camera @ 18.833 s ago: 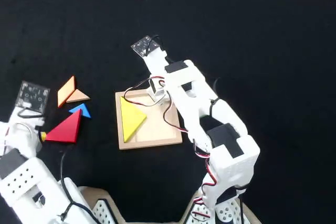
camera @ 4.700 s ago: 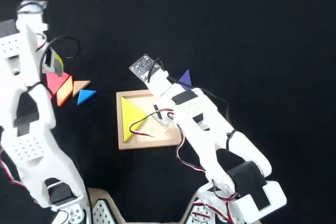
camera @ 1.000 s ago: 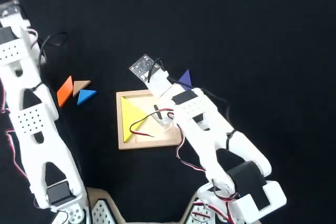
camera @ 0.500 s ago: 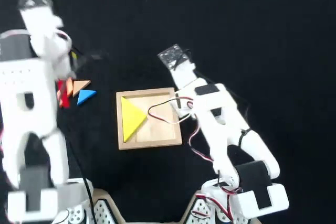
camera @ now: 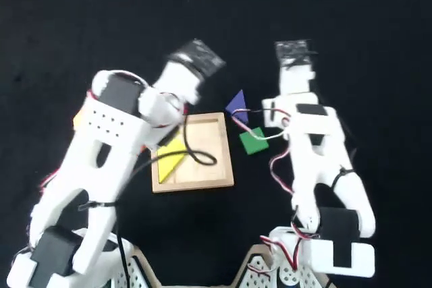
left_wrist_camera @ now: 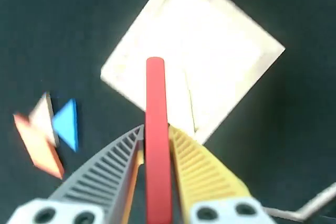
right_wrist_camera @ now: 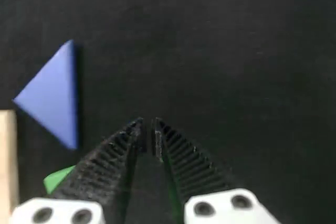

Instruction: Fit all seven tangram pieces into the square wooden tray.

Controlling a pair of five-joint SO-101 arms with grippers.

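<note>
— While the left gripper (left_wrist_camera: 156, 129) clamps the thin red wooden tangram piece (left_wrist_camera: 155, 87) edge-on, where is that piece?
— Above the square wooden tray (left_wrist_camera: 247, 40), which holds a large yellow triangle (camera: 170, 158).
— Right gripper (right_wrist_camera: 147, 125)?
— Jaws nearly closed on nothing, over the black table (right_wrist_camera: 236, 35), near the blue triangle (right_wrist_camera: 52, 95) and green square (camera: 254, 141).

One wooden tray (camera: 206, 133) and one black table (camera: 378, 65). Seven tangram pieces in all. Five are triangles: yellow triangle (camera: 172, 160), purple triangle (camera: 237, 104), blue triangle (left_wrist_camera: 67, 124), tan triangle (left_wrist_camera: 42, 118), red triangle. There is one green square (camera: 254, 141) and one orange parallelogram (left_wrist_camera: 37, 148). Two arms: left arm (camera: 101, 146), right arm (camera: 314, 139).
</note>
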